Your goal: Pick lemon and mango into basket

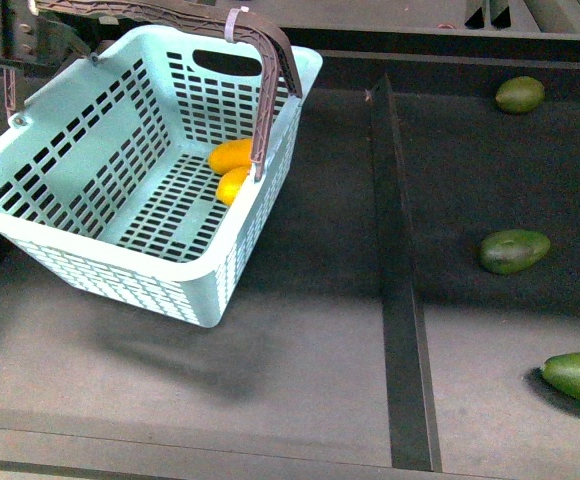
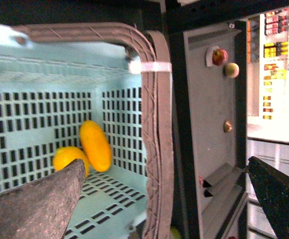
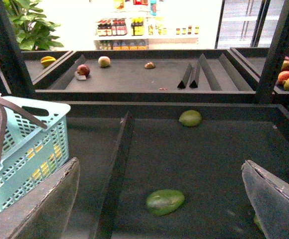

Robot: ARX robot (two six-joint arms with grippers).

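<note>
1. Leftmost in front view: basket (image 1: pixel 120 170), pale turquoise lattice, brown handle (image 1: pixel 270 90) bound with a white zip tie (image 1: pixel 235 22). Appears to be standing on the shelf, shadow cast on the dark shelf (image 1: pixel 300 330) beneath; judged not lifted by the handle, not confirmed, since no arm or gripper is clearly resolved in that view.
2. Inside basket, near the right wall: mango (image 1: pixel 232 154), longer yellow fruit, and lemon (image 1: pixel 233 184), shorter and rounder, touching each other on the basket floor. Same pair seen in left wrist view: mango (image 2: pixel 95 145), lemon (image 2: pixel 70 159).
3. Left gripper (image 2: pixel 164 199): fingers wide apart, nothing between them but the basket handle (image 2: pixel 157 124) running across the gap, not pinched at the pads. Contact with handle elsewhere: cannot tell.
4. Right of basket: raised divider (image 1: pixel 395 250) splitting the shelf. Beyond it, three dark green fruits (image 1: pixel 515 250), well apart from one another, not task items.
5. Right gripper (image 3: pixel 159 199): fingers spread, holding nothing, hovering over the right compartment, with a green fruit (image 3: pixel 165 201) on the shelf below. Basket edge (image 3: pixel 30 149) visible off to one side.
6. Progress, as judged: both fruits already in basket; picking portion looks complete. Remaining, if anything: clearing the arms. No yellow fruit left on the shelf in any view.
</note>
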